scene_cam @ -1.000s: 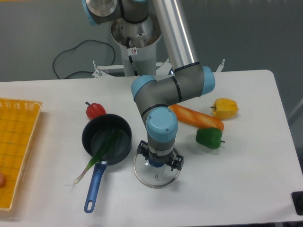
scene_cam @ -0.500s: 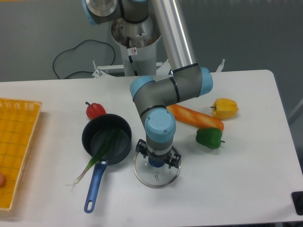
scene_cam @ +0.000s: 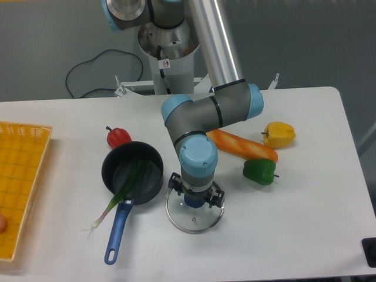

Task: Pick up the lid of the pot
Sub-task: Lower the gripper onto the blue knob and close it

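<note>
Arm (scene_cam: 226, 44) in from top of frame, claw (scene_cam: 198, 195) low and open.
Long pale-grey link slants down, leaning to frame right, into a blue-capped joint (scene_cam: 257, 100) at its lower end. From there a darker grey wrist section (scene_cam: 220, 111) runs across to frame left; second blue cap (scene_cam: 176, 101) at that side, third (scene_cam: 198, 151) facing the camera just below. Claw hangs under this last one, pointing downward; dark fingers (scene_cam: 177, 183) spread, one to each side, a gap between. Another blue cap (scene_cam: 126, 7) at top left, cut by the frame edge.
</note>
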Available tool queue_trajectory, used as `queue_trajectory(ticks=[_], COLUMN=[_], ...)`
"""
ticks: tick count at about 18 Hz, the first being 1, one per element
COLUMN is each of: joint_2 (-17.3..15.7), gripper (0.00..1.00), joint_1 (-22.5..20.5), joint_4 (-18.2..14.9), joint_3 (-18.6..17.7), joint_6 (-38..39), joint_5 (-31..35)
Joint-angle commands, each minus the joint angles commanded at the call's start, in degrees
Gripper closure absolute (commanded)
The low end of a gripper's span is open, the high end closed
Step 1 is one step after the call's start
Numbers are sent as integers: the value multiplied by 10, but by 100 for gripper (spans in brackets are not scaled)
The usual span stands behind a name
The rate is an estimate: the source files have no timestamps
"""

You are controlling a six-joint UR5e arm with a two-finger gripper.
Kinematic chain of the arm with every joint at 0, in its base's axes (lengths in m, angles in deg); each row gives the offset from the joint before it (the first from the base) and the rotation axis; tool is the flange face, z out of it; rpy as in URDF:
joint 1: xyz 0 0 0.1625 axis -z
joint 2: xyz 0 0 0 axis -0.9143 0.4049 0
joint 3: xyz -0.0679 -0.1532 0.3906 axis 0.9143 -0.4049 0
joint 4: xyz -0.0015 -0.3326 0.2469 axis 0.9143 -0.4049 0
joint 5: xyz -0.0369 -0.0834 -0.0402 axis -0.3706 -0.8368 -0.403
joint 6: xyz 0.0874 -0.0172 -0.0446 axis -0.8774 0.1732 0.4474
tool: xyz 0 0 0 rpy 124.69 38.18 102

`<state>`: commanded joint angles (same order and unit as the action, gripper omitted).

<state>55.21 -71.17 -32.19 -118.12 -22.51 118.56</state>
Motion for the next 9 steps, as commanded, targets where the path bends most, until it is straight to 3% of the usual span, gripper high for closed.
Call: queue_trajectory(ticks=[1, 2, 6, 9], joint_2=[0, 2, 2, 1], gripper=[37, 41, 55, 59], joint_1=[0, 0, 0, 0], joint_4=[0, 1, 0, 0], joint_3=[0, 1, 3, 4], joint_6=[2, 1, 1, 0], joint_5=[0, 1, 2, 1])
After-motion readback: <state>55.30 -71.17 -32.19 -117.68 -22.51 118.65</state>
